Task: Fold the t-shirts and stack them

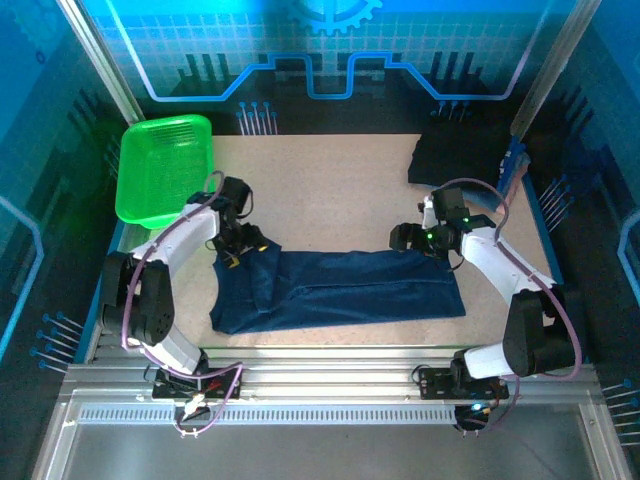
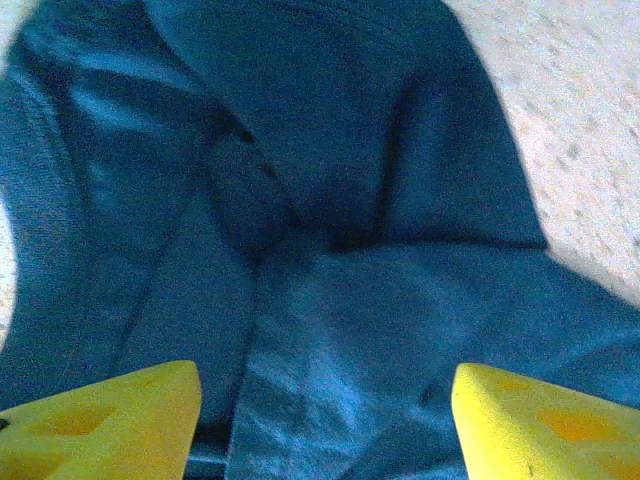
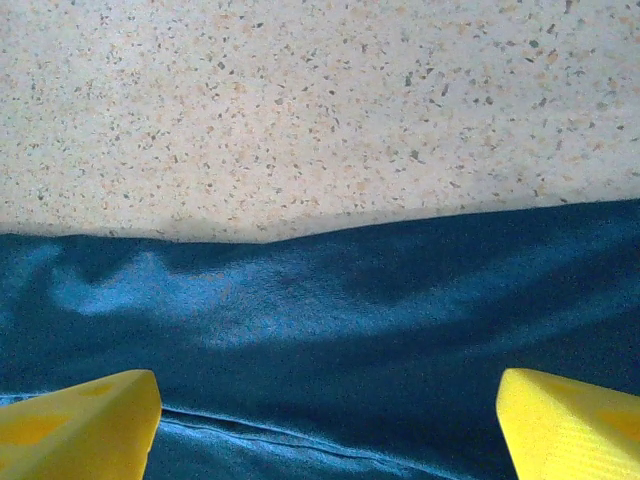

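A navy-blue t-shirt (image 1: pixel 340 292) lies as a long folded band across the middle of the table. My left gripper (image 1: pixel 240 245) hovers over its rumpled far-left corner. In the left wrist view that gripper (image 2: pixel 325 425) is open, with its yellow fingertips (image 2: pixel 100 420) spread wide over creased navy cloth (image 2: pixel 330 200). My right gripper (image 1: pixel 412 240) is at the shirt's far-right edge. It too is open (image 3: pixel 325 430), and its fingertips (image 3: pixel 570 425) straddle the shirt's edge and a hem line (image 3: pixel 300 440). A near-black t-shirt (image 1: pixel 462 155) lies at the back right.
A bright green mesh basket (image 1: pixel 165 168) stands at the back left, close behind the left arm. The speckled tabletop (image 1: pixel 330 190) is bare beyond the navy shirt. Aluminium frame rails (image 1: pixel 330 385) run along the near edge.
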Controlling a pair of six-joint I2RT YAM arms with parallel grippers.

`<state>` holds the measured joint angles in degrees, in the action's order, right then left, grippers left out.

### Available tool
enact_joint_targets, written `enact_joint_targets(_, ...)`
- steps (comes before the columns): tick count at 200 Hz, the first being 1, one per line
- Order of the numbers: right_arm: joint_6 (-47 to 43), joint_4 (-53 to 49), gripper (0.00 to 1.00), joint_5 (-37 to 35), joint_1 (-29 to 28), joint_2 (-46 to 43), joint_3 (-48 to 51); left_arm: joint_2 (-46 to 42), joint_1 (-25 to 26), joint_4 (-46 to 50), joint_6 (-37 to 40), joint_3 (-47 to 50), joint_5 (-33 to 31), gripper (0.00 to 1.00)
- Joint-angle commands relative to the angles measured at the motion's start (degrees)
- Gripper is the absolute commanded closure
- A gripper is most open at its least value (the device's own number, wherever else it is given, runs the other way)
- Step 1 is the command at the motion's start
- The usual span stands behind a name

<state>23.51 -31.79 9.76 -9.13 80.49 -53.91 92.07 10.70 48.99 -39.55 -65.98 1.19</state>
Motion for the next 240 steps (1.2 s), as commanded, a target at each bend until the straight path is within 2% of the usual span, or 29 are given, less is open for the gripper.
enact_joint_targets(1, -1.62, 0.75, 0.12, 1.84, -0.81, -0.5, 0.78, 0.68, -1.38, -3.2, 2.25, 0.61, 3.27, 0.4)
enact_joint_targets(67, -2.33, 0.55, 0.11, 2.04, -0.83, 0.63, 0.48, 4.99, -1.6, -5.15, 3.94, 1.63, 5.13, 0.5)
enact_joint_targets(131, -2.52, 0.89, 0.12, 2.19, -0.85, 1.6, 0.38, 5.34, -1.63, -6.05, 3.95, 3.87, 5.88, 0.6)
enact_joint_targets(184, -1.91, 2.41, 0.12, 2.98, -1.11, 2.77, 0.9, 4.78, -1.67, -5.85, 3.95, 4.19, 4.44, 0.91)
enact_joint_targets(207, -0.99, 2.52, 0.13, 2.98, -1.77, 4.68, 0.78, 2.46, -1.73, -4.22, 3.78, 3.68, 3.13, 0.96)
enact_joint_targets(240, 1.14, 1.23, 0.13, 0.65, -3.0, 8.98, -0.73, -4.19, -2.08, -1.52, 1.27, 5.83, 1.43, 0.98)
